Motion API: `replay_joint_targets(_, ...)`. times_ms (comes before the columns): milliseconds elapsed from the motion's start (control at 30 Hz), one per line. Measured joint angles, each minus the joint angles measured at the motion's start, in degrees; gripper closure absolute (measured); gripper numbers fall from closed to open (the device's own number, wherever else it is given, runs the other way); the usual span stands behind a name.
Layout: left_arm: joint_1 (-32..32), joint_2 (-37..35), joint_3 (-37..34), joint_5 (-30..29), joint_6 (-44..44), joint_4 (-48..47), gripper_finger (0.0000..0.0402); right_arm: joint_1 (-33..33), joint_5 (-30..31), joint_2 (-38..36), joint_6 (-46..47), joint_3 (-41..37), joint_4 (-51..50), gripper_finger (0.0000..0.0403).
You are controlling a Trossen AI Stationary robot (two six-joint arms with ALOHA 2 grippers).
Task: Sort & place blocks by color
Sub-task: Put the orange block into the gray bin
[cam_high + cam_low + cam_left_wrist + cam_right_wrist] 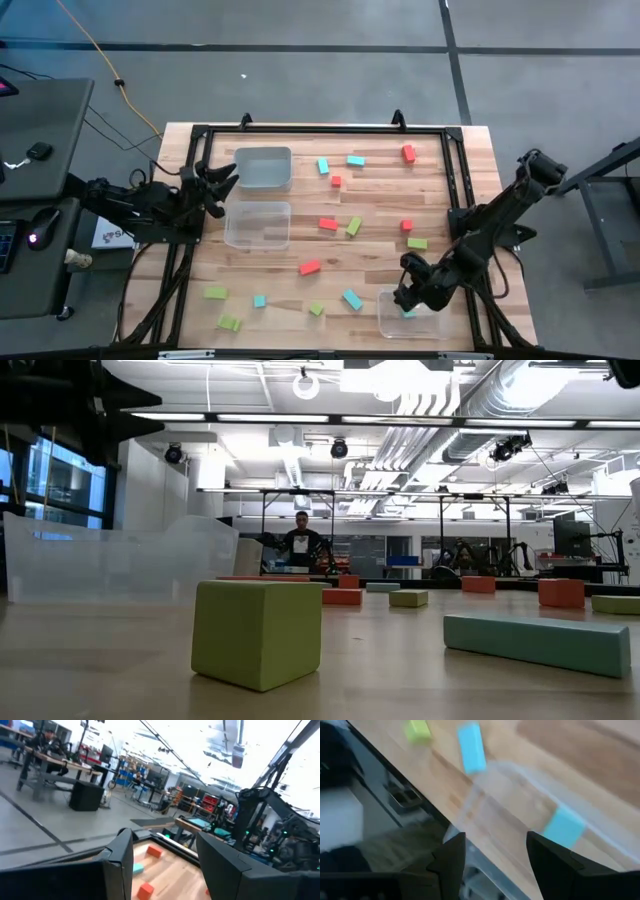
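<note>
Robotics lab: exposed ceiling ducts (470,400), rows of workbenches (60,765).

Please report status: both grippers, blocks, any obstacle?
Right gripper open above near tub, teal block inside. Left gripper open, waiting beside far tubs. Blocks scattered.

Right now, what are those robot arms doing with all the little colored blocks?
They are sorting blocks by color into clear tubs. The right gripper hangs over the tub at the table's near right corner, jaws open and empty, and a teal block lies in that tub. The left gripper waits by the two tubs on the left, jaws open, holding nothing. Most red, green and teal blocks are still scattered on the table.
</note>
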Motion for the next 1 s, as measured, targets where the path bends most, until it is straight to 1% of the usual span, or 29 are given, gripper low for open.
replay_joint_targets(133,0.00,0.00,0.02,-3.84,0.46,0.00,0.0248,-1.53,4.18,-1.94,-0.59,-0.02,-0.43,0.0206)
replay_joint_targets(300,0.00,0.00,0.01,-6.71,0.06,-0.19,0.0247,-4.53,8.99,-3.47,-3.51,-0.02,-0.13,0.0206)
replay_joint_targets(367,0.00,0.00,0.05,-6.16,-0.86,-0.19,0.0247,-6.05,11.00,-3.90,-5.34,-0.02,0.68,0.0206)
replay_joint_targets(533,0.00,0.11,2.91,-0.45,-1.02,-0.21,0.0247,-10.07,15.12,-4.92,-12.05,-0.02,3.83,0.0206)
replay_joint_targets(667,-0.02,1.89,6.75,0.19,3.34,-0.27,0.0247,-13.52,16.84,-5.30,-17.04,-0.02,6.42,0.0206)
replay_joint_targets(800,0.00,5.60,11.15,0.26,8.32,-0.40,0.0247,-16.72,16.54,-5.39,-21.83,-0.04,9.66,0.0206)
replay_joint_targets(1000,0.00,14.15,17.83,0.27,10.96,-1.06,0.0247,-20.72,17.62,-5.37,-28.92,-0.04,16.91,0.0206)
